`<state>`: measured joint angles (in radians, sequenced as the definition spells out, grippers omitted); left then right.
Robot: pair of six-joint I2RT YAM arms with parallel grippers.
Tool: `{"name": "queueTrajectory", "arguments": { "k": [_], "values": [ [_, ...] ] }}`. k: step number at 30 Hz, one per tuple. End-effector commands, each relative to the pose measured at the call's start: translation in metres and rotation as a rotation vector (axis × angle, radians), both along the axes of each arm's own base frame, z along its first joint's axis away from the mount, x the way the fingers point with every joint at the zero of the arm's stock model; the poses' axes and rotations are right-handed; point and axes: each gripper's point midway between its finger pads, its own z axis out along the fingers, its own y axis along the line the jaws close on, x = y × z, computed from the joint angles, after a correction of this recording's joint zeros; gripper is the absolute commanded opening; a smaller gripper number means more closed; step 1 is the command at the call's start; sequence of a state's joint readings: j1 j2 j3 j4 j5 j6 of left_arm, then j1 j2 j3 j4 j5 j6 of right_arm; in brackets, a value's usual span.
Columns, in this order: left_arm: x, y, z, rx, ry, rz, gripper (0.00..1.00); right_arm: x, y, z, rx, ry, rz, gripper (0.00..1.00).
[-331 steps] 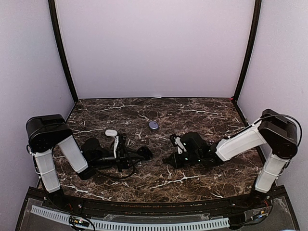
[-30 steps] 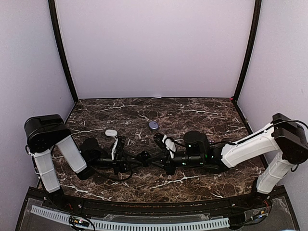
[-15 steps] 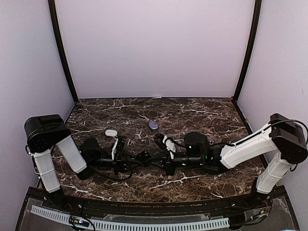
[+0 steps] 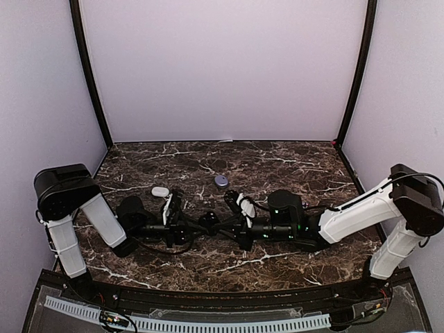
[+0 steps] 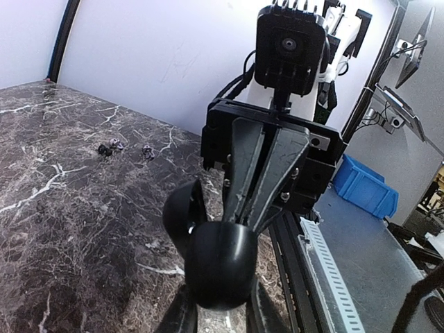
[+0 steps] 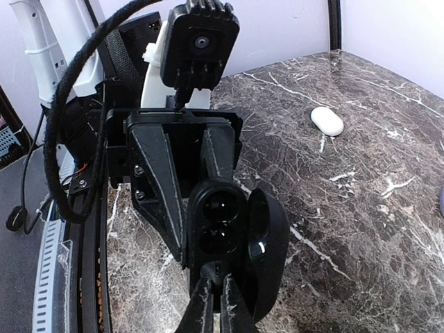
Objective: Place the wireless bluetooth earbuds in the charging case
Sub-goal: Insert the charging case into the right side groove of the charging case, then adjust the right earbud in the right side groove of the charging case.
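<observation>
Dark marble-patterned table point(image 4: 277, 156) enclosed by lilac walls point(image 4: 222, 69); a white slotted cable duct point(image 4: 208, 324) lines its near edge, a blue bin point(image 5: 366, 194) beyond.

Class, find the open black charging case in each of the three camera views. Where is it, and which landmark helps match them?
Top external: the black charging case is just below picture centre, slightly left.
Left wrist: low centre, back towards the camera, lid open at upper left.
Right wrist: centre, two wells facing the camera, lid to the right.
Shared landmark: the dark marbled tabletop, seen in all three.

Open case point(image 4: 206, 223) centre; 2 closed cases point(image 4: 160, 191) point(image 4: 221, 180) behind it.
</observation>
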<state>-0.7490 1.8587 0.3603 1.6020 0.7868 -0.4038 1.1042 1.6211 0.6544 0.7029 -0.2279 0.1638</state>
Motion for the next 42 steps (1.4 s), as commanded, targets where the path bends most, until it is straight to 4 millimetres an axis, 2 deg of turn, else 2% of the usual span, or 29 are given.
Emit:
{"name": "queueTrajectory", "arguments": {
  "k": [1,4,6,12,17,22,25,32,42],
  "values": [
    [-0.003,0.002,0.074,-0.221,-0.183,0.001,0.17,-0.004,-0.003,0.0,-0.003,-0.012,0.01,0.05],
    [-0.003,0.002,0.077,-0.23,-0.189,0.008,0.17,-0.005,-0.003,-0.002,-0.008,-0.009,0.011,0.08],
    [-0.002,0.002,0.078,-0.229,-0.189,0.012,0.17,-0.006,-0.004,0.011,0.018,-0.023,0.012,0.11],
    [0.0,0.001,0.075,-0.216,-0.193,0.023,0.17,-0.011,-0.01,0.021,0.035,-0.037,0.015,0.23],
    [0.002,0.001,0.072,-0.199,-0.195,0.034,0.17,-0.013,-0.021,0.027,0.047,-0.053,-0.003,0.28],
    [0.003,0.0,0.07,-0.185,-0.193,0.035,0.17,-0.011,-0.033,0.031,0.05,-0.051,-0.05,0.27],
    [0.002,0.0,0.068,-0.178,-0.187,0.03,0.17,-0.009,-0.034,0.035,0.056,-0.047,-0.064,0.22],
    [0.0,-0.001,0.069,-0.179,-0.186,0.016,0.17,-0.01,-0.024,0.046,0.074,-0.048,-0.037,0.12],
    [-0.002,-0.001,0.068,-0.169,-0.19,0.004,0.17,0.0,-0.008,0.051,0.058,-0.053,-0.042,0.05]
  ]
}}
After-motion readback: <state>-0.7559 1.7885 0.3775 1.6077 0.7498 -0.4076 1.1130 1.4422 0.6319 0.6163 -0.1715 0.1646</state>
